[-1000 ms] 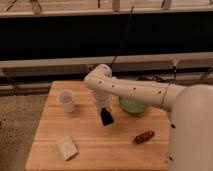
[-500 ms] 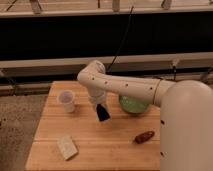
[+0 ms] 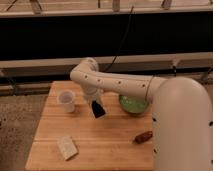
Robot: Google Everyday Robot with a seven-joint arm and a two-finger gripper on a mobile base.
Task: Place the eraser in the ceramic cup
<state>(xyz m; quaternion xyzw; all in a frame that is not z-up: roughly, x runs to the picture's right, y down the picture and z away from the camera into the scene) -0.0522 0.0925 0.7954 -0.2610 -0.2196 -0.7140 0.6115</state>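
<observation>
Eraser pinched and hanging just right of the cup, not yet inside it.

The smooth white arm (image 3: 131, 86) reaches left over the planked wooden table (image 3: 112, 152), putting the gripper (image 3: 95, 101) between the glossy round green bowl (image 3: 133, 104) on its right and the whitish, tapered ceramic cup (image 3: 66, 100) on its left. Its fingers are clamped tight on the top end of the eraser (image 3: 98, 110), a flat black slab hanging tilted, probably so it can go in endwise. A pale beige block (image 3: 67, 147) and a reddish-brown oblong (image 3: 143, 136) lie nearer, out of the way.

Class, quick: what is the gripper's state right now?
The gripper: shut on the eraser, above the table, just right of the ceramic cup.
</observation>
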